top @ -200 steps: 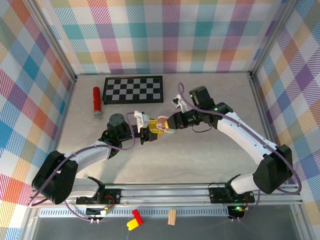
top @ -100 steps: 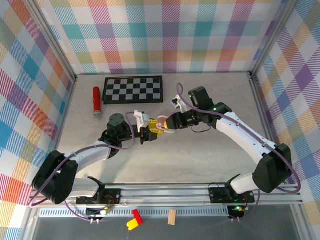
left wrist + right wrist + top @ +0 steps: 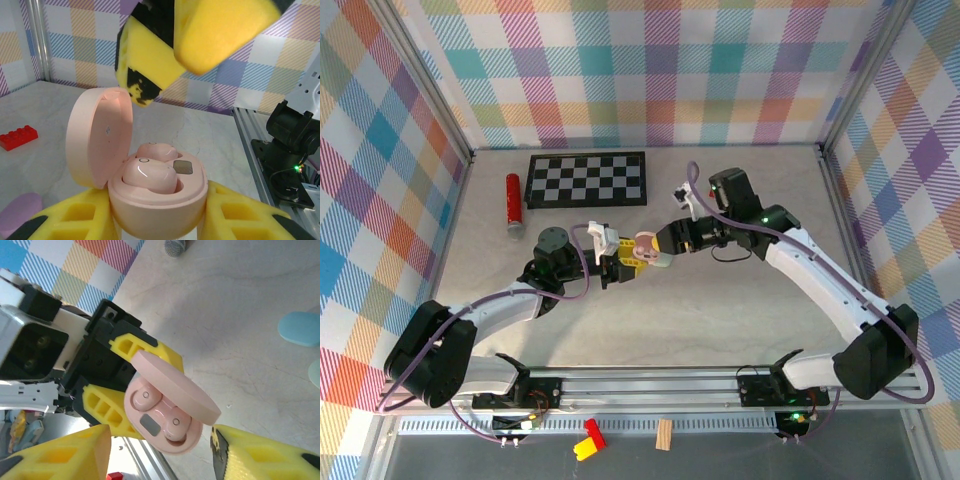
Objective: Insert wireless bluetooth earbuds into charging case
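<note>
Looked like the right gripper (image 3: 665, 243) had let go and backed off a bit, jaws spread either side of the case (image 3: 645, 247) without touching. The left gripper (image 3: 620, 268) stayed clamped on its base, lid (image 3: 99, 137) open, 2 earbuds (image 3: 149, 176) seated inside. I'd guess closing the lid came next, so push it squarely and gently; the right arm reached in from the right, wrist aimed left, and the left arm lay low and bent.

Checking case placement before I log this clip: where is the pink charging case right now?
Mid-table in the top view, the pink charging case sits lid-open in the left gripper, with the right gripper open beside it.
</note>
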